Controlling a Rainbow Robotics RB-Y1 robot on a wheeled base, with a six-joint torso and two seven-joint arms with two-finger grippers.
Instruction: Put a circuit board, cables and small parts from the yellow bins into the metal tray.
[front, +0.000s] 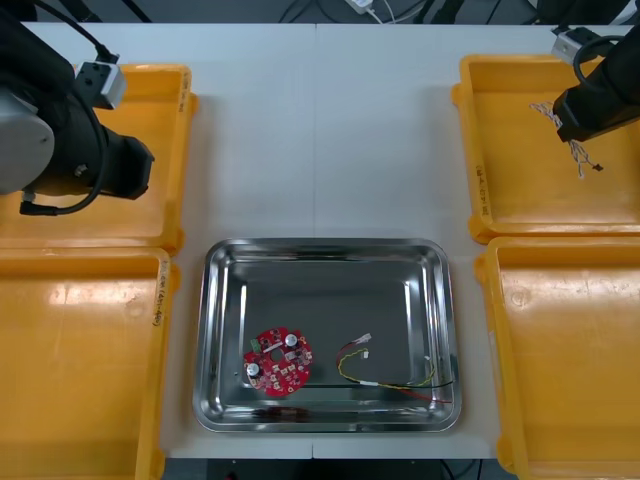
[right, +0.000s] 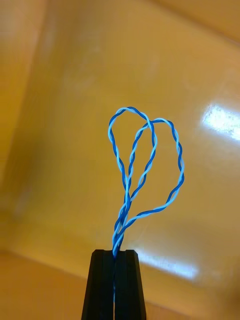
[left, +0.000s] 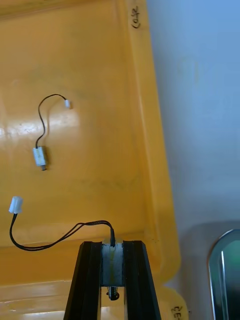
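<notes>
**Counter** (front: 320, 130): light surface carrying four yellow bins with a metal tray (front: 325, 244) between them at the near side.

**Metal tray:** shiny inside. It holds a round red circuit board (front: 278, 362) towards its left and a red and yellow cable (front: 392, 376) towards its right. The two lie apart.

**Right hand** (right: 116, 252): over the far right yellow bin (front: 520, 190). Its fingers are pressed together on a twisted blue and white cable (right: 146, 165), whose two loops stand out beyond the fingertips in front of the bin floor.

**Left hand** (left: 112, 247): over the far left yellow bin (front: 120, 215), near the bin wall on the tray side. Its fingers are clamped on the small metal end of a black cable (left: 55, 240). The cable curves away across the bin to a white connector (left: 16, 205).

**Second black cable** (left: 42, 122): lies farther along the same bin floor, apart from the held one, with a small metal part (left: 40, 156) at one end and a white plug at the other.

**Near left yellow bin** (front: 80, 370) and **near right yellow bin** (front: 570, 370): flank the tray.
</notes>
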